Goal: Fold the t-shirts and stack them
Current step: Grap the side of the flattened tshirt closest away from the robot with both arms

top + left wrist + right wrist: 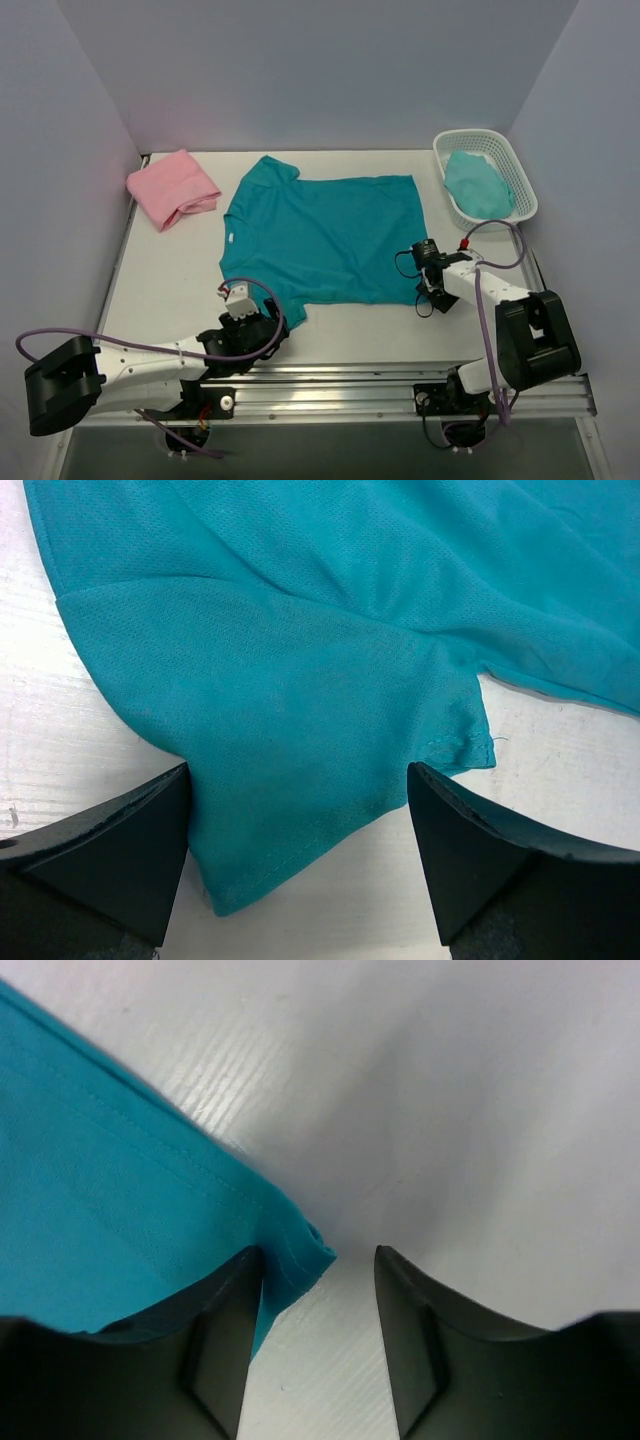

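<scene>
A teal t-shirt lies spread flat mid-table, its collar to the left. A folded pink t-shirt rests at the back left. My left gripper sits low at the teal shirt's near-left sleeve. In the left wrist view that sleeve lies between the wide-open fingers of the left gripper. My right gripper is at the shirt's near-right hem corner. Seen from the right wrist, the hem corner lies against the left finger, and the right gripper is half open with a gap still showing.
A white basket at the back right holds a light teal cloth. Side walls stand close on both sides of the table. A metal rail with the arm bases runs along the near edge.
</scene>
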### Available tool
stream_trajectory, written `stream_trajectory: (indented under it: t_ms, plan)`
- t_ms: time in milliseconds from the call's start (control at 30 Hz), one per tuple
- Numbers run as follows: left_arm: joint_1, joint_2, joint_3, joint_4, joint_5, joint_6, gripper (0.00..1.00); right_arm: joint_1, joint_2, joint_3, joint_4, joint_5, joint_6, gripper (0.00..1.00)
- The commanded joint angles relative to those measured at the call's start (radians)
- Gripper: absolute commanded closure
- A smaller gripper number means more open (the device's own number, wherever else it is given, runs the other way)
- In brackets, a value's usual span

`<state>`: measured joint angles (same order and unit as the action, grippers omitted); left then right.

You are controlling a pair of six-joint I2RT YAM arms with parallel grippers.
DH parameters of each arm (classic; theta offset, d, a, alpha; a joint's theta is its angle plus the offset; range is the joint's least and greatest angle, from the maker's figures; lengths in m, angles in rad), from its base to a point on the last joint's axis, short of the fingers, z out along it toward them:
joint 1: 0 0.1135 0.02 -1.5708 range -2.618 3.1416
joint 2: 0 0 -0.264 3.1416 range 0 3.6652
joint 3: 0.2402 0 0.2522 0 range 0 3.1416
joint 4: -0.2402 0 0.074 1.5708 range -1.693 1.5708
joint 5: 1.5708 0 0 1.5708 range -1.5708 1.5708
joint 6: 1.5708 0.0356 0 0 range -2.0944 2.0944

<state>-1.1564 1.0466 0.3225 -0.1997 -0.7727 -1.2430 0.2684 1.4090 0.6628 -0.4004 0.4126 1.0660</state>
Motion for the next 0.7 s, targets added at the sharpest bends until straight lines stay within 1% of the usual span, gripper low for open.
stream_trajectory:
  t_ms: [0, 33, 67, 200, 233, 267, 300, 367, 400, 433, 500, 533, 600, 667]
  plan:
    - [0.004, 0.016, 0.041, 0.017, 0.010, 0.017, 0.07, -0.009, 0.018, -0.032, 0.035, -0.052, -0.032, 0.66]
    - [0.004, 0.021, 0.043, 0.020, 0.010, 0.017, 0.08, -0.009, 0.019, -0.038, 0.044, -0.058, -0.037, 0.77]
    - [0.004, 0.024, 0.044, 0.019, 0.010, 0.017, 0.07, -0.011, 0.021, -0.040, 0.054, -0.067, -0.038, 1.00]
    - [0.006, 0.024, 0.049, -0.007, 0.007, 0.005, 0.08, -0.012, 0.036, -0.035, 0.054, -0.074, -0.043, 1.00]
    - [0.006, 0.021, 0.050, -0.027, 0.006, -0.024, 0.10, -0.012, 0.035, -0.035, 0.054, -0.072, -0.046, 1.00]
    - [0.003, 0.012, 0.055, -0.062, -0.011, -0.047, 0.13, -0.012, 0.033, -0.035, 0.054, -0.072, -0.047, 1.00]
    - [0.000, 0.007, 0.067, -0.145, -0.016, -0.120, 0.18, -0.012, 0.030, -0.037, 0.052, -0.069, -0.049, 1.00]
    - [-0.006, 0.010, 0.078, -0.220, -0.026, -0.189, 0.19, -0.012, 0.024, -0.035, 0.054, -0.066, -0.051, 1.00]
    - [-0.011, 0.019, 0.084, -0.293, -0.028, -0.220, 0.18, -0.012, 0.022, -0.037, 0.057, -0.066, -0.054, 1.00]
    - [-0.014, 0.035, 0.102, -0.320, -0.028, -0.272, 0.18, -0.012, 0.024, -0.037, 0.060, -0.066, -0.055, 1.00]
    - [-0.017, 0.099, 0.118, -0.366, -0.030, -0.303, 0.19, -0.012, 0.030, -0.037, 0.069, -0.069, -0.057, 1.00]
    - [-0.019, 0.122, 0.133, -0.372, -0.027, -0.328, 0.24, -0.012, 0.036, -0.035, 0.074, -0.074, -0.060, 1.00]
    - [-0.023, 0.191, 0.144, -0.344, -0.005, -0.332, 0.27, -0.012, 0.048, -0.032, 0.075, -0.077, -0.061, 1.00]
    - [-0.031, 0.245, 0.151, -0.314, 0.009, -0.335, 0.35, -0.012, 0.054, -0.032, 0.083, -0.080, -0.067, 1.00]
